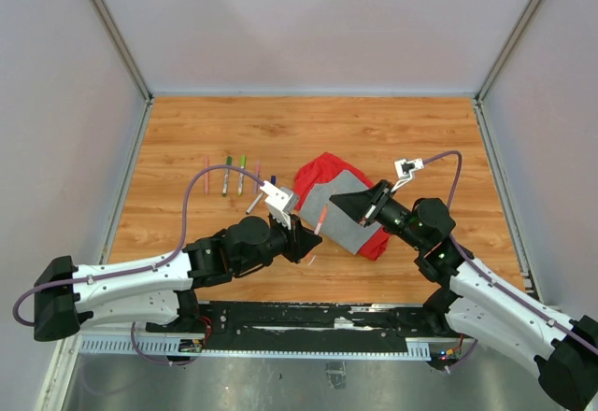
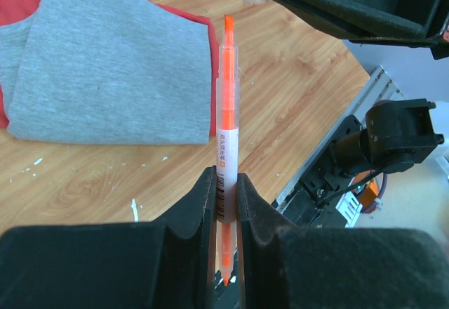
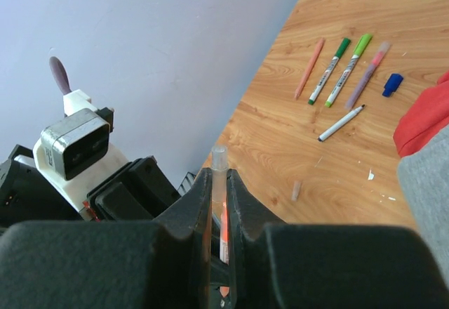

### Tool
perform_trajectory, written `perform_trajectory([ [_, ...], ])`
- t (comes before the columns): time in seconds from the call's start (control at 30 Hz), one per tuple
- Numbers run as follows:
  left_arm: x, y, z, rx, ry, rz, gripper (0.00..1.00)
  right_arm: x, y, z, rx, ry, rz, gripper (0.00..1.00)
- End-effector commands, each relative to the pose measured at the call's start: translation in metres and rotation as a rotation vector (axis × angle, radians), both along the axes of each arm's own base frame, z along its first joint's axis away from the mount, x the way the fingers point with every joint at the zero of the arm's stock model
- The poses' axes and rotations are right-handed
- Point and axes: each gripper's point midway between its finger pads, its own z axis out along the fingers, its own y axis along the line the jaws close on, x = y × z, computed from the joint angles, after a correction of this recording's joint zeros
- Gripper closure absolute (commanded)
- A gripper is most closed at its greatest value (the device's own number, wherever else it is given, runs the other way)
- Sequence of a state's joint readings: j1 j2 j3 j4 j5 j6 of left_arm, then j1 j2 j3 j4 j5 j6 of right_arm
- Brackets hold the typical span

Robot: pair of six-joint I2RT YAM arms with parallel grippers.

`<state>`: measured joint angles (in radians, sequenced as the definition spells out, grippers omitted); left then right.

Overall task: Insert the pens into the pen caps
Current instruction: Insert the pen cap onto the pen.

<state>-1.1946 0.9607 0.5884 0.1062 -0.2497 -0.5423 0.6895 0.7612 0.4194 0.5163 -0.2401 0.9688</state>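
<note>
Close to near edge, L gripper [image 2: 224, 180] clamped orange pen [image 2: 228, 112] w/ white barcoded barrel. R gripper [image 3: 218, 178] pinched clear cap [image 3: 219, 156].

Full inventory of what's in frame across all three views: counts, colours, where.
orange pen: 1, orange and white, clamped in the left gripper
clear cap: 1, translucent tube, orange visible lower between the fingers, clamped in the right gripper
row of pens: 4, pink pen, dark green pen, light green pen, purple pen, side by side on the table's left
white pen: 1, white with a dark tip, just nearer than the row
blue cap: 1, blue, beside the purple pen
small clear piece: 1, translucent, near the white pen; too small to identify
cloth: 1, red and grey, table centre
table: 1, wood-grain
left gripper: 1, black, shut
right gripper: 1, black, shut
</note>
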Motion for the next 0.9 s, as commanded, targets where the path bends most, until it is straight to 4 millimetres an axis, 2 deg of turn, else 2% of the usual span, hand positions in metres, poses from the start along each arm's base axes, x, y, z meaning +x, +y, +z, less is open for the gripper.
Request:
perform_trajectory([
  [0.0, 0.001, -0.005, 0.012, -0.031, -0.033, -0.003, 0.99, -0.008, 0.006, 0.013, 0.031, -0.035, 0.046, 0.99],
  [0.87, -0.001, -0.005, 0.012, -0.017, -0.032, -0.016, 1.00, 0.003, 0.003, 0.011, 0.053, 0.011, -0.017, 1.00],
])
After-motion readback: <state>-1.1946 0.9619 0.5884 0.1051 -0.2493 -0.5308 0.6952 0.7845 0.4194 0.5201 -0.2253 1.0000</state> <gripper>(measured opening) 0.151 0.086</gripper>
